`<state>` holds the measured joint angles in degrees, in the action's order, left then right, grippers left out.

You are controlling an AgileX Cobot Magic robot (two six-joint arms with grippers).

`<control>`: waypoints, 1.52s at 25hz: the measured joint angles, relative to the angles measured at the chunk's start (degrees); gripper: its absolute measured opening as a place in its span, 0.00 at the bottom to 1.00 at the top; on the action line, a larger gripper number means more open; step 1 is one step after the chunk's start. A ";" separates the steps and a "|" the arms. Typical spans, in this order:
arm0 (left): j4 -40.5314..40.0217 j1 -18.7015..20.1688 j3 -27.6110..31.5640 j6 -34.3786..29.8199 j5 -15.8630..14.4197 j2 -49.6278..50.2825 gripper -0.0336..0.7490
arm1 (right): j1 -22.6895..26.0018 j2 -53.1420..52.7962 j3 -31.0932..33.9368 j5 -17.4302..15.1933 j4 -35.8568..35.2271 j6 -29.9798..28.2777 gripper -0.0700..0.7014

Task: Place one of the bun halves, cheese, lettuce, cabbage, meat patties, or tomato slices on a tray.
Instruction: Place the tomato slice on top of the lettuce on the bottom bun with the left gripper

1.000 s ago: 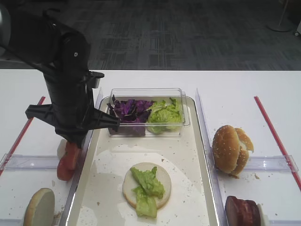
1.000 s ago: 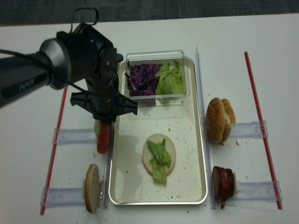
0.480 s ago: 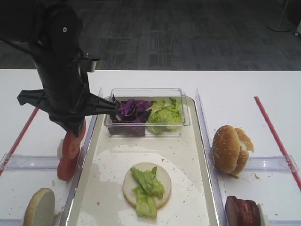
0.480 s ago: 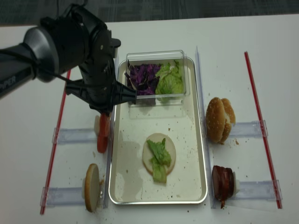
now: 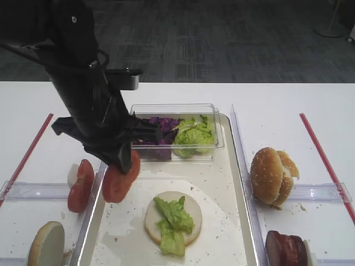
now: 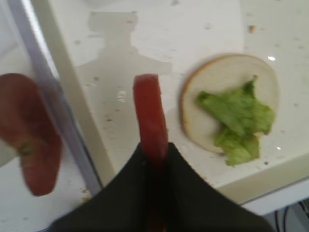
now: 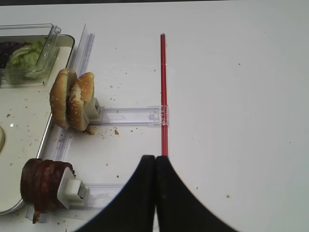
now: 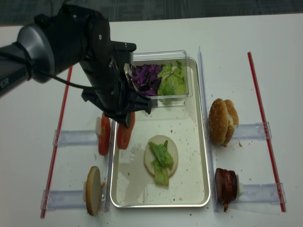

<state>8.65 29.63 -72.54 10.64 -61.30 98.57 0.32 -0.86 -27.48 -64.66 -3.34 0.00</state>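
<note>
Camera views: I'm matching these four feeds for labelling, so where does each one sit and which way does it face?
Exterior high: above the table's front, looking across the tray; left arm shows.
Realsense: overhead, looking down on the same tray; left arm shows.
Right wrist: looks past the shut right gripper at the sesame buns.
Left wrist: looks down at the tomato slice in the left gripper.
Shared: lettuce-topped bun half.

Two high exterior cams: one angled down from the front, one near top-down; both share the tray (image 5: pixel 238 166) and table. Left wrist cam sits close above the tray floor; right wrist cam looks down on the table's right side, catching the tray's edge.
</note>
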 joint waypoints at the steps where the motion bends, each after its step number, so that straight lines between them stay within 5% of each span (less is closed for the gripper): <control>1: 3.14 0.00 0.00 -2.42 -0.23 0.00 0.07 | 0.00 0.00 0.00 0.00 0.00 0.00 0.14; 12: 29.26 0.00 0.00 -22.54 -2.62 0.00 0.07 | 0.00 0.00 0.00 0.00 0.00 0.00 0.14; 28: 32.20 0.00 -0.09 -25.75 -3.70 2.11 0.07 | 0.00 0.00 0.00 0.00 0.00 0.00 0.14; 38: 32.54 0.00 -0.09 -27.00 -1.42 8.02 0.07 | 0.00 0.00 0.00 0.00 0.00 0.00 0.14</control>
<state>41.19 29.63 -72.63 -16.36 -62.72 106.59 0.32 -0.86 -27.48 -64.66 -3.34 0.00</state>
